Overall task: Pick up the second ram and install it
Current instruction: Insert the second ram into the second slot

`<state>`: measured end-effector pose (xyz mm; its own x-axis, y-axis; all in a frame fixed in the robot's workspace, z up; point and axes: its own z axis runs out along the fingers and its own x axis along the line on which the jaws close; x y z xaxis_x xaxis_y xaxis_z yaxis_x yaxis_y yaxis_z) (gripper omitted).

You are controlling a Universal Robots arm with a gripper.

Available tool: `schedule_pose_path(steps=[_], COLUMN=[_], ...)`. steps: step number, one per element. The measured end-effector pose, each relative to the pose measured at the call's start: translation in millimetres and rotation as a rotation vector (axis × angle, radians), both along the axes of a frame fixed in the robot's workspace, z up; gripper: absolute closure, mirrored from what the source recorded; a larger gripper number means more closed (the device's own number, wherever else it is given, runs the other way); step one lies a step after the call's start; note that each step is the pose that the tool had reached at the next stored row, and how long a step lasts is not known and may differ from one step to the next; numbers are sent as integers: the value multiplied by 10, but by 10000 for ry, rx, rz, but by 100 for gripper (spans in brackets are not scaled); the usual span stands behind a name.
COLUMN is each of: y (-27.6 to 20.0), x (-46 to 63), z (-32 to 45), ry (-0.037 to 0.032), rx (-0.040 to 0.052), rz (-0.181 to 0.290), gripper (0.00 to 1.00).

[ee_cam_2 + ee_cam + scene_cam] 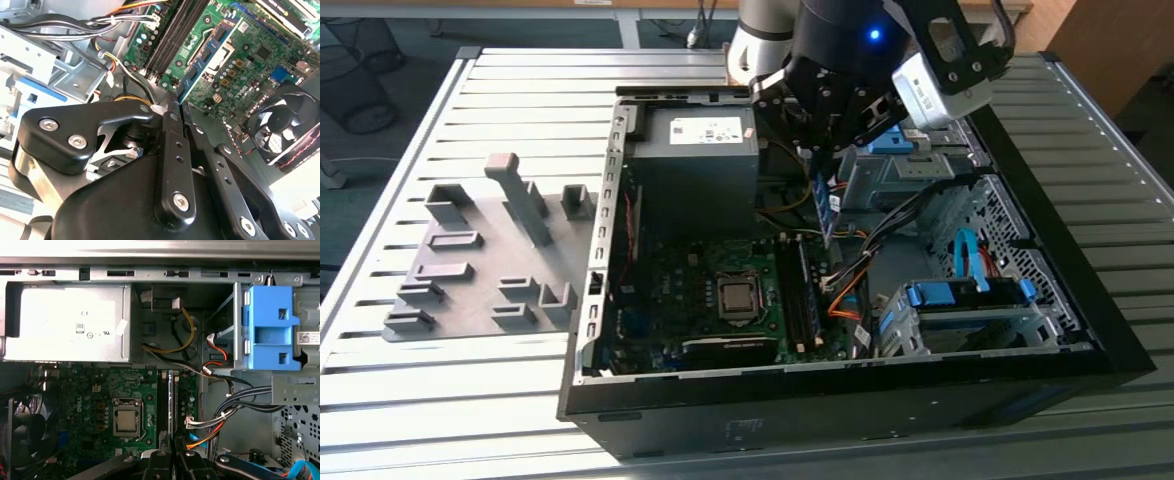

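My gripper is shut on the second ram, a thin blue-green stick that hangs upright inside the open computer case. The stick's lower end is a little above the long dark memory slots on the motherboard. In the second wrist view the black fingers pinch the stick, and its black chips show beyond the tips. In the first wrist view the ram appears edge-on, running from the fingertips along the slots.
A grey power supply sits at the case's far end. Bright-blue drive-bay clips and bundled cables lie on the exterior view's right of the slots, and the processor socket on their left. A grey slotted holder tray lies outside the case.
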<state>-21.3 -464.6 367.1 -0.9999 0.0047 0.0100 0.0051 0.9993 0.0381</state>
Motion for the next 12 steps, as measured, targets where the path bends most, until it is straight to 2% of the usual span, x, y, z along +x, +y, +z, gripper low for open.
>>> schedule_pose_path(steps=[8,12], y=[-4,-15], x=[0,0], z=[-141,-179], ry=[109,170], rx=[8,15], rz=[13,18], gripper=[86,86])
